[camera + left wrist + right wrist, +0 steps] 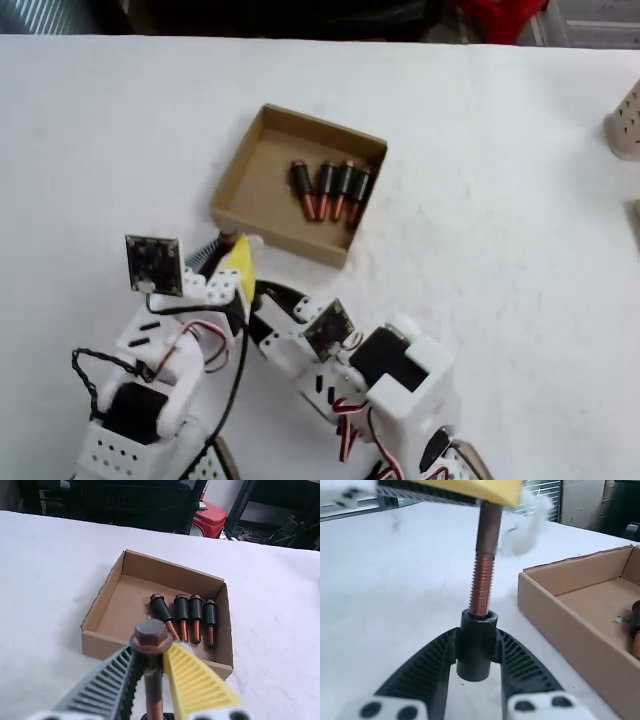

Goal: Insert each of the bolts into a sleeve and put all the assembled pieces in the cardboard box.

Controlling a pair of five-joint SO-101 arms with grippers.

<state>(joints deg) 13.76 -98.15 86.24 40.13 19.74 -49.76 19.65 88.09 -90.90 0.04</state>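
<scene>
- Presently the white counter (pixel 500 250) carries the cardboard box (pixel 262 185), with four assembled pieces (pixel 330 190) side by side inside.
- Left claw (pixel 149 652): clamped on a bolt (pixel 150 636), just beside the box.
- Right claw (pixel 476 652): clamped on a sleeve (pixel 476 642); the bolt's threaded tip sits in its mouth.

Bolt (pixel 483 570): metal, copper-tone; shank smooth w/ slight sheen, lower part threaded.
Sleeve (pixel 476 652): black, smooth, semi-matt; plastic or metal, can't tell.
Cardboard box (pixel 102 647): brown cardboard, matt, raw cut edges.
Assembled pieces (pixel 181 611): 4 pcs; black sleeves w/ soft gloss, copper-tone threaded ends.
Left gripper (pixel 150 652): matt plastic, ribbed faces.
Right gripper (pixel 476 635): black plastic, matt, ribbed.
Table (pixel 500 200): white, matt, faintly grainy.
</scene>
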